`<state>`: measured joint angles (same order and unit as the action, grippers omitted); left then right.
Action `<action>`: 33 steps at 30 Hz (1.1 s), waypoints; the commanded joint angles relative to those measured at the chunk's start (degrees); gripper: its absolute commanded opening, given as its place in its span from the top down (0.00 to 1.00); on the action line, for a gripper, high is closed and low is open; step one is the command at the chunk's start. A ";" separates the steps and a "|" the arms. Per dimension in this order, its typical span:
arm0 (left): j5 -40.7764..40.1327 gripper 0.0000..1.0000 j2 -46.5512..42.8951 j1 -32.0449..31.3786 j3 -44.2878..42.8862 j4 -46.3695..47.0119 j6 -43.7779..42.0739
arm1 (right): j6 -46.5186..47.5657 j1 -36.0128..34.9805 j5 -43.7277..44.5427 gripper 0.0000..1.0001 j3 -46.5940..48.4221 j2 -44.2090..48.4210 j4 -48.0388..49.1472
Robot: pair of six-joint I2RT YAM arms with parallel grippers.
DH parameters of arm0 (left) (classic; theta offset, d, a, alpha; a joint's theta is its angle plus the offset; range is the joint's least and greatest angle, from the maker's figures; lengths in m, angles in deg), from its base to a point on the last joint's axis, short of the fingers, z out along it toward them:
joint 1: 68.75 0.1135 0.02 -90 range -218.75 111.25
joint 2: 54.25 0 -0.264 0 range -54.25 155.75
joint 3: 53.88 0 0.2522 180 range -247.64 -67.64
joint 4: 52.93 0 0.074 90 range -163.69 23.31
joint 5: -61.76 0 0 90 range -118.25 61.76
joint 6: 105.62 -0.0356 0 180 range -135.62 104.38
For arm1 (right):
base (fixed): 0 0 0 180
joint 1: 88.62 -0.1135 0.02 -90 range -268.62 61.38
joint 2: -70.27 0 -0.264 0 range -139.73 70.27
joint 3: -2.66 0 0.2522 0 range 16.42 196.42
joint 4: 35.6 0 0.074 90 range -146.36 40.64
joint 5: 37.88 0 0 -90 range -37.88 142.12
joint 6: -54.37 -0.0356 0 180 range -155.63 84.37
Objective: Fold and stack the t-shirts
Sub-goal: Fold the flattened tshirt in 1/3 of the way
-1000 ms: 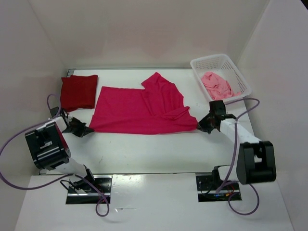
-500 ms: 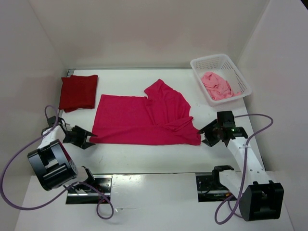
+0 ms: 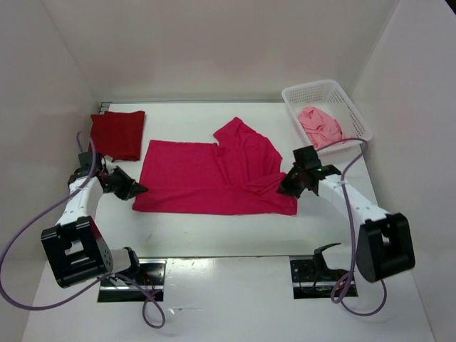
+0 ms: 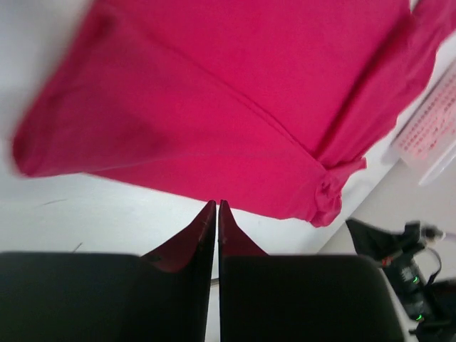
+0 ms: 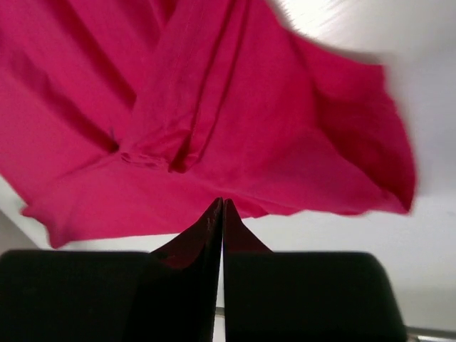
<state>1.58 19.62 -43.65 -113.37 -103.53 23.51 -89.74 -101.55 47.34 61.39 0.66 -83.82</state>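
Three shirts on show: the folded dark red t-shirt (image 3: 116,135) lies just off the far-left corner of the magenta-pink t-shirt (image 3: 192,178), which is spread flat with rumpled folds on its right side. The left gripper (image 3: 135,190) sits at that shirt's left edge, fingers pressed tight together, and the right gripper (image 3: 283,187) at its right edge is likewise closed; whether either nips cloth, I cannot tell. Far right of it, the pale pink t-shirt (image 3: 320,125) lies crumpled in the white basket (image 3: 306,91).

Right gripper (image 5: 221,208), fingers together, at the edge of the rumpled magenta t-shirt (image 5: 235,121)
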 commanded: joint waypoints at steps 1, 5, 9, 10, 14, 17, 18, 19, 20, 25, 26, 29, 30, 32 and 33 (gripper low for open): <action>1.38 0.93 -1.27 -7.31 -0.41 6.06 0.50 | 1.28 -4.99 0.21 0.94 0.91 -6.21 10.45; -2.13 0.93 2.41 -17.76 -0.41 11.07 2.43 | 1.28 -9.21 -0.41 0.63 1.96 -13.27 14.85; -3.54 0.93 6.81 -27.02 -0.93 14.25 5.33 | 0.67 -11.15 -0.41 0.53 2.49 -15.12 17.49; -3.54 0.93 7.51 -28.78 -0.93 16.08 5.95 | 0.67 -11.15 -0.93 0.53 2.49 -15.73 17.49; -5.04 0.90 9.89 -35.90 -0.93 18.38 7.45 | 0.05 -11.68 -1.55 0.52 2.49 -17.75 18.72; -5.57 0.89 11.12 -37.58 -0.93 18.91 7.45 | 0.05 -12.91 -0.77 0.52 3.28 -17.76 18.73; -6.26 0.87 11.12 -37.58 -0.93 18.91 7.45 | -0.47 -12.91 -0.76 0.52 3.28 -17.24 18.73; -7.05 0.87 11.12 -38.11 -0.93 18.91 7.45 | -0.47 -12.91 -0.76 0.52 3.28 -17.23 18.73; -7.67 0.87 11.12 -38.11 -0.93 18.91 7.45 | -0.47 -12.91 -0.76 0.52 3.28 -17.23 18.73; -11.10 0.87 11.74 -38.11 -0.93 17.15 5.60 | -0.47 -12.91 -0.94 0.51 3.90 -18.46 19.25; -11.10 0.87 11.74 -38.11 -0.93 17.15 5.60 | -0.47 -12.91 -0.94 0.51 3.90 -19.16 19.25; -10.58 0.87 12.27 -38.11 -0.93 17.15 5.60 | -0.47 -12.91 0.20 0.56 5.30 -20.57 18.64; -10.58 0.87 12.27 -38.11 -0.41 17.15 5.60 | -0.47 -12.91 0.90 0.60 5.82 -20.57 18.64; -10.58 0.87 12.27 -38.11 -0.41 17.15 5.60 | 0.05 -12.91 1.43 0.64 7.23 -22.15 17.06; -10.58 0.87 12.27 -38.11 -0.41 17.15 5.60 | 0.05 -12.91 1.44 0.73 7.76 -22.15 17.06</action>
<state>-8.52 31.18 -81.48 -113.51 -86.55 29.63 -89.93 -113.94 46.58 65.61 -20.25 -67.21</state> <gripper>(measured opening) 0.125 0.308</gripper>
